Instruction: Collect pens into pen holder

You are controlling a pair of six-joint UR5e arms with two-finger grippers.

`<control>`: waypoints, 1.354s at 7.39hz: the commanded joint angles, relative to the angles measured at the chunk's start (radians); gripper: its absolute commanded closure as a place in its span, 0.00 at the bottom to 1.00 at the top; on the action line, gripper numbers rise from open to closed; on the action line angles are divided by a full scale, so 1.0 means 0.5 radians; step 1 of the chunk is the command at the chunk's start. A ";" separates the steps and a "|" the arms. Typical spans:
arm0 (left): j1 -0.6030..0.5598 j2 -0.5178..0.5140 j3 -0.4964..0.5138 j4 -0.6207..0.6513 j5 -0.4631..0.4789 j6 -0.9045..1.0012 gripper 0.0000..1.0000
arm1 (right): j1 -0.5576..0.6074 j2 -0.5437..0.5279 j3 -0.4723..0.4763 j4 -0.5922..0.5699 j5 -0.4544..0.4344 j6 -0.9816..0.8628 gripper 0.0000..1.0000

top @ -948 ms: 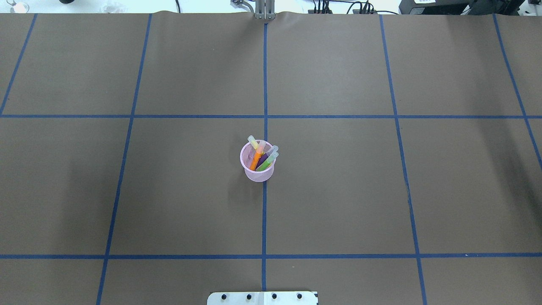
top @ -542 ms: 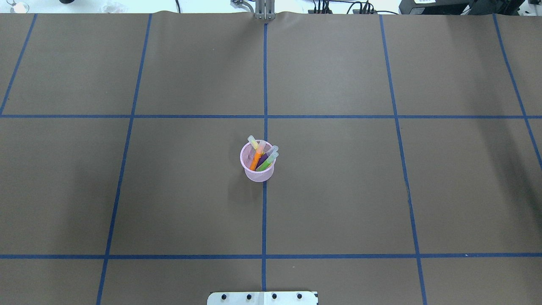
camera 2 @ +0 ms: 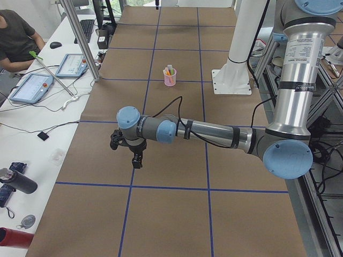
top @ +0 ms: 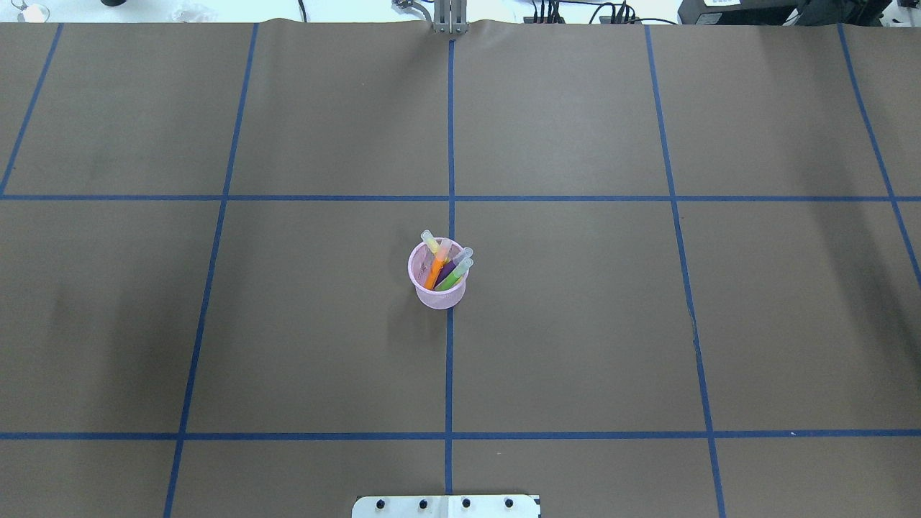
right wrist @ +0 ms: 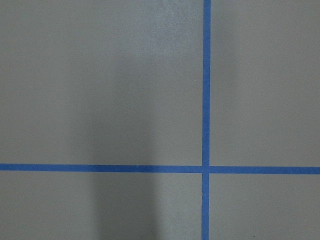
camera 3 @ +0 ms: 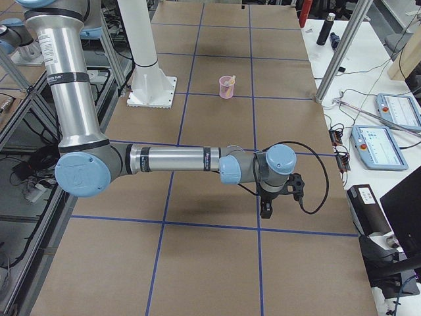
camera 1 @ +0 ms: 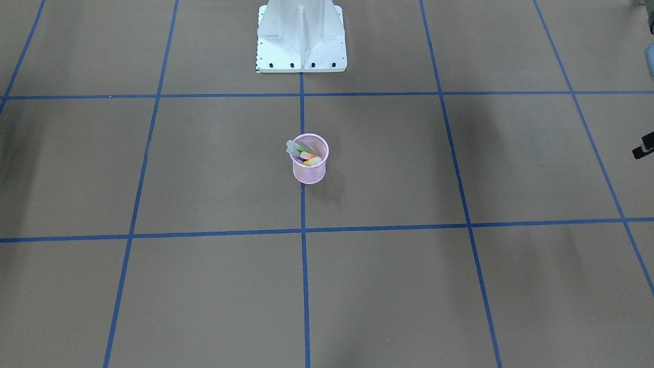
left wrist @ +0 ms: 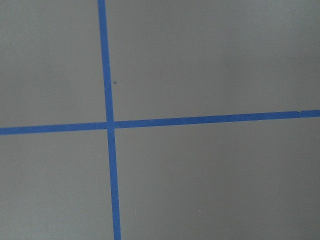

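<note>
While 4 pens (top: 445, 267) lean in the pen holder (top: 437, 300), left hand (camera 2: 136, 162) and right hand (camera 3: 265, 209) are wide open.

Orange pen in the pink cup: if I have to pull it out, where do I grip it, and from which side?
Grip the orange pen by its pale cap end, which leans out above the rim of the pen holder. Come from above, probably: the mesh wall and the other pens shut off its body.
</note>
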 commanded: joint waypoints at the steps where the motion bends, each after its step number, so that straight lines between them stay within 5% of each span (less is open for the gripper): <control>1: -0.051 0.027 -0.044 -0.017 0.077 0.041 0.01 | 0.005 -0.028 0.021 0.002 0.029 0.005 0.00; 2: -0.048 0.018 -0.080 -0.020 0.261 0.041 0.00 | 0.005 -0.046 0.069 0.005 0.011 0.018 0.00; 5: -0.042 -0.016 -0.056 -0.005 0.266 0.010 0.00 | 0.002 -0.309 0.436 0.020 -0.246 0.094 0.00; 10: -0.033 -0.108 -0.053 -0.027 0.254 0.013 0.00 | -0.032 -0.344 0.432 0.023 -0.266 0.076 0.00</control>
